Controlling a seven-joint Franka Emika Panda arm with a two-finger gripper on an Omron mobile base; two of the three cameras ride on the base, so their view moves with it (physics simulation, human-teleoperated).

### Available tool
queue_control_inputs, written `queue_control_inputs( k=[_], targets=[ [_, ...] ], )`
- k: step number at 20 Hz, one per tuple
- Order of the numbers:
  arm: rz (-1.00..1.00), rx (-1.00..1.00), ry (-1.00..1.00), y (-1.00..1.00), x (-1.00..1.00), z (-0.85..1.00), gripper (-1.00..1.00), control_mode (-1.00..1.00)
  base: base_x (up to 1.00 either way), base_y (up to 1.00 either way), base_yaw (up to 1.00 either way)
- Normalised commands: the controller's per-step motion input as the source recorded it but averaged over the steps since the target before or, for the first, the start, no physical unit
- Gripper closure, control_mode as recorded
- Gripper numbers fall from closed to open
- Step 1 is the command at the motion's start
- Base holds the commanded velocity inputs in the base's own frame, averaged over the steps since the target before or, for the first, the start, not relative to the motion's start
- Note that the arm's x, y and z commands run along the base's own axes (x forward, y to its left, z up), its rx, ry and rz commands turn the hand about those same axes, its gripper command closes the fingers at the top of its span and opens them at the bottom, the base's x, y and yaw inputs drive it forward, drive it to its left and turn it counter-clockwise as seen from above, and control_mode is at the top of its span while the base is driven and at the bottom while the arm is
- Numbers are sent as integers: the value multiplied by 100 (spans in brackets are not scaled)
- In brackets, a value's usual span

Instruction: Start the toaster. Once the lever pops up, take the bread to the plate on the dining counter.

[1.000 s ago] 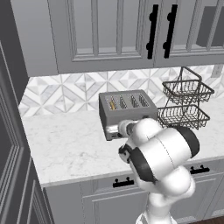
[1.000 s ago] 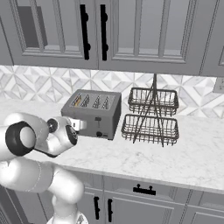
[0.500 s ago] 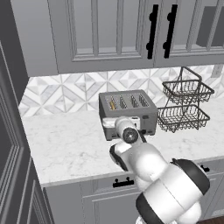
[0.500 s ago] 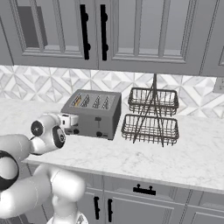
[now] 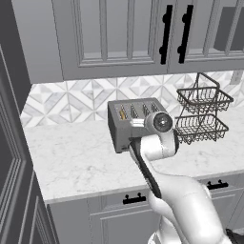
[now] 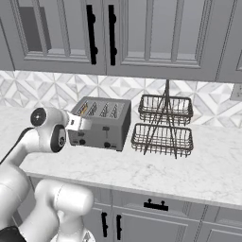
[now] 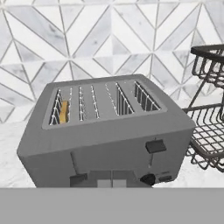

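Note:
The grey four-slot toaster [image 7: 109, 131] stands on the worktop against the tiled wall, also seen as the toaster [image 5: 128, 124] and the toaster [image 6: 101, 124]. The bread [image 7: 64, 111] sits deep in its leftmost slot, showing as a golden edge, the bread [image 5: 123, 113]. On the front face the left lever [image 7: 78, 178] sits low, while the right lever [image 7: 155, 145] stands higher. My gripper [image 7: 112, 180] is shut, empty, close to the front face just right of the left lever. The hand hides the gripper [image 6: 81, 124] partly. The plate and the dining counter are out of view.
A two-tier dark wire basket [image 6: 165, 125] stands right of the toaster, close to its side, also the basket [image 7: 210, 122]. A black knob [image 7: 148, 178] sits low on the toaster front. Grey wall cabinets [image 5: 124, 33] hang above. The marble worktop [image 5: 71, 157] stretches left.
The arm has risen slightly and stretched forward, bringing the hand up against the toaster's front. The jaws have closed fully.

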Motion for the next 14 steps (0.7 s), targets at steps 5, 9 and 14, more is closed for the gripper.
queue_control_inputs(
  k=[5,9,14],
  targets=[
    [-1,0,12,-32,-10,27,100,-100,0,0,0],
    [0,2,0,-3,0,0,100,-100,0,0,0],
    [0,0,0,0,0,0,-100,-100,0,0,0]
  ],
)
